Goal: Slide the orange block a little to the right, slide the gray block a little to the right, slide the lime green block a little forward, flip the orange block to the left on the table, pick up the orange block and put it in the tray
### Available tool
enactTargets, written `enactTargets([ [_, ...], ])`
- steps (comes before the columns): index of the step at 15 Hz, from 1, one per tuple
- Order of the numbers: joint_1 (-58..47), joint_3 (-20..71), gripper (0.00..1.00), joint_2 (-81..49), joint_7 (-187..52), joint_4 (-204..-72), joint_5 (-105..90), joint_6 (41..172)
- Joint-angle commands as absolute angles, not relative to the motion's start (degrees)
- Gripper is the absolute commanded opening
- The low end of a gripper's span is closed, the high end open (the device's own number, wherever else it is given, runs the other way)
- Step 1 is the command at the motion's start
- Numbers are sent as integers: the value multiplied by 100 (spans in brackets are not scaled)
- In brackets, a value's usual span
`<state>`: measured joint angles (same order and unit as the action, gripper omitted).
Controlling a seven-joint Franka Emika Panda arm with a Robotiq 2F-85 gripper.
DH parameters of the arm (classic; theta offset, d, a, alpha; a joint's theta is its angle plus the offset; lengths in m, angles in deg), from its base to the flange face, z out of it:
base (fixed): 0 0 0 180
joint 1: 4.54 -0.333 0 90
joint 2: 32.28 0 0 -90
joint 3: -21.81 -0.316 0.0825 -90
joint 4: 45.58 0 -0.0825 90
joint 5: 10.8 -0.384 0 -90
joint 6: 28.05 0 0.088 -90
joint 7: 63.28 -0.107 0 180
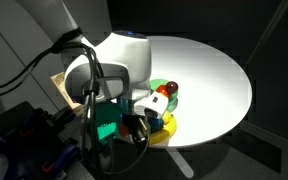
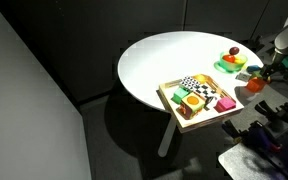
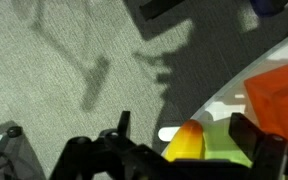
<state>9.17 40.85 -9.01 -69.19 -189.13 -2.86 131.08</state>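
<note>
The orange block [image 2: 254, 85] lies at the table's edge near the arm; in the wrist view [image 3: 280, 95] it sits to the right, outside the jaws. My gripper [image 3: 184, 125] is open and hangs over the table rim, with a yellow banana [image 3: 182, 148] and a yellowish-green surface [image 3: 224, 145] between its fingers. I cannot tell whether that surface is the lime green block. The gripper also shows in both exterior views [image 1: 144, 115] [image 2: 268, 72]. The tan tray [image 2: 165, 95] holds several coloured blocks. The gray block lies on the table near the gripper.
A green bowl [image 2: 224, 67] with round fruit stands beside the banana [image 1: 164, 128] on the round white table [image 2: 164, 60]. The arm's body [image 1: 109, 60] hides much of the tray side. Grey carpet floor [image 3: 54, 70] lies below the table edge.
</note>
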Motion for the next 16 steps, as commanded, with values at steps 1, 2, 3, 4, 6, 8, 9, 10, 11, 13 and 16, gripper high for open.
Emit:
enactTargets([
  [1, 959, 4023, 100, -806, -6763, -18779, -443, 13239],
  [2, 965, 4011, 100, -820, -6747, -18801, -449, 13263],
  [3, 965, 4002, 100, -852, -6728, -18846, -446, 13290],
  [4, 964, 3993, 100, -884, -6721, -18879, -449, 13290],
  [6, 946, 3988, 100, -957, -6722, -18947, -437, 13273],
  [8, 896, 4021, 100, -1035, -6766, -19016, -400, 13257],
  [9, 863, 4047, 100, -1074, -6804, -19055, -383, 13270],
  [10, 835, 4065, 100, -1113, -6840, -19088, -378, 13275],
  [11, 810, 4078, 100, -1153, -6858, -19118, -366, 13275],
  [13, 813, 4041, 100, -1264, -6841, -19173, -410, 13169],
  [16, 821, 3996, 100, -1462, -6799, -19289, -443, 13097],
])
